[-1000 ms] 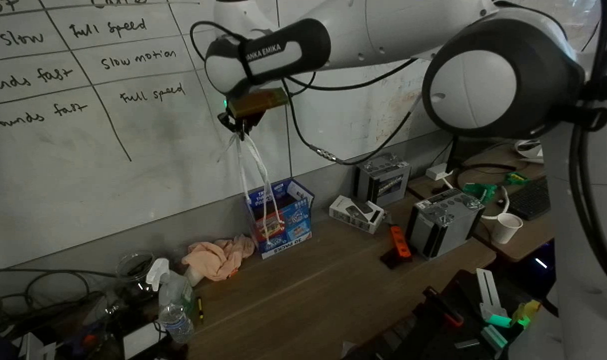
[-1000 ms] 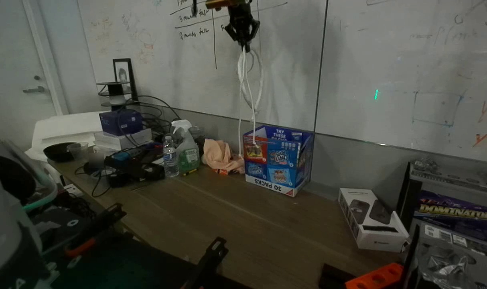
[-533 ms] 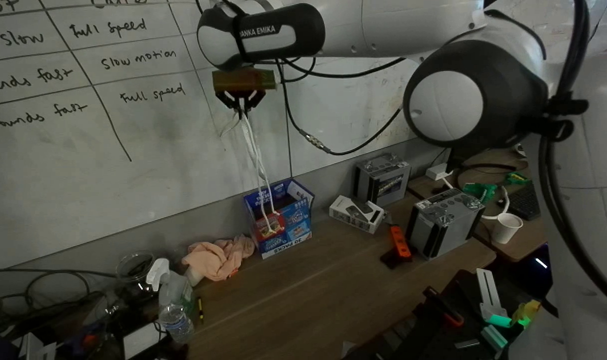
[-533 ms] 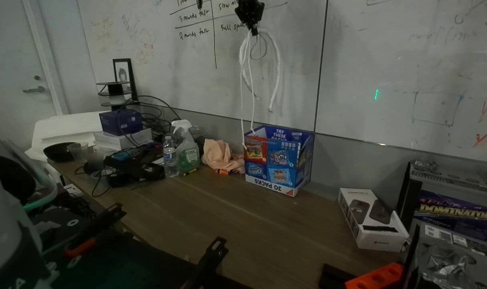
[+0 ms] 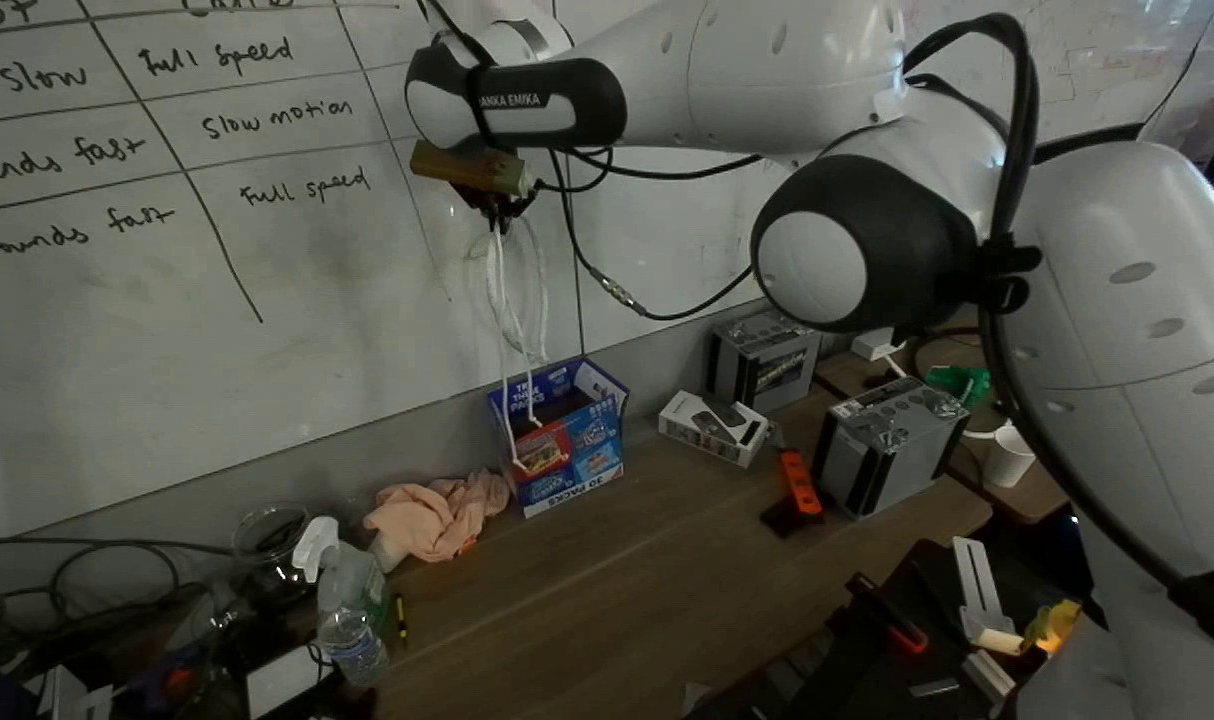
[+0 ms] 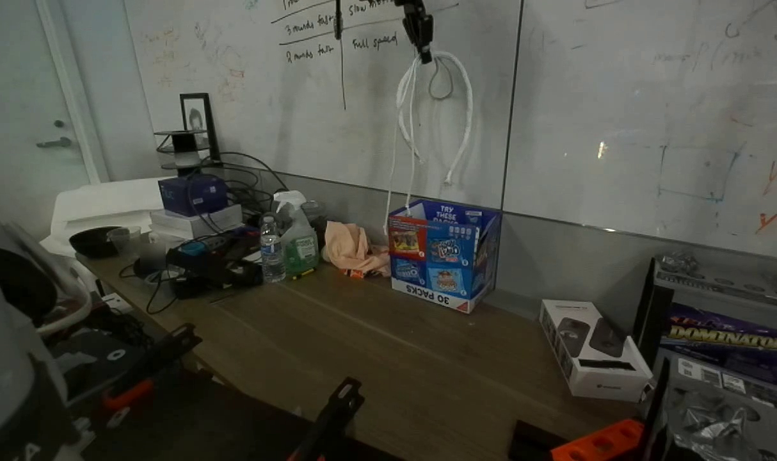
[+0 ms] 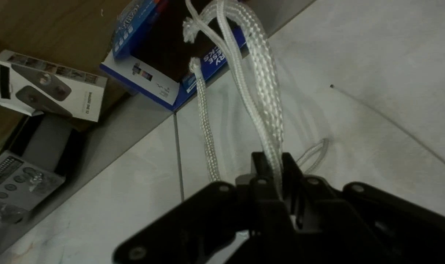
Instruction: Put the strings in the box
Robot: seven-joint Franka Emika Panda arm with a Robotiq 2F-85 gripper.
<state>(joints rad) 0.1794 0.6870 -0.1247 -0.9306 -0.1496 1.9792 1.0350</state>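
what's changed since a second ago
The tool rose in both exterior views and shifted right in one, lifting the gripped white cords; in an exterior view, the thick braided cord swung outward. In an exterior view, the arm's elbow moved down and left. Nothing was let go. The blue 30 Packs box, peach cloth and spray bottle stayed put.

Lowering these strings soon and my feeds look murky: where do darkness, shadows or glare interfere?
Wrist view: dim, the inside of the box too dark to make out, faint shadows of the strings on the whiteboard; in an exterior view, a small bright glint on the whiteboard; in both exterior views, weak contrast between white strings and pale whiteboard.
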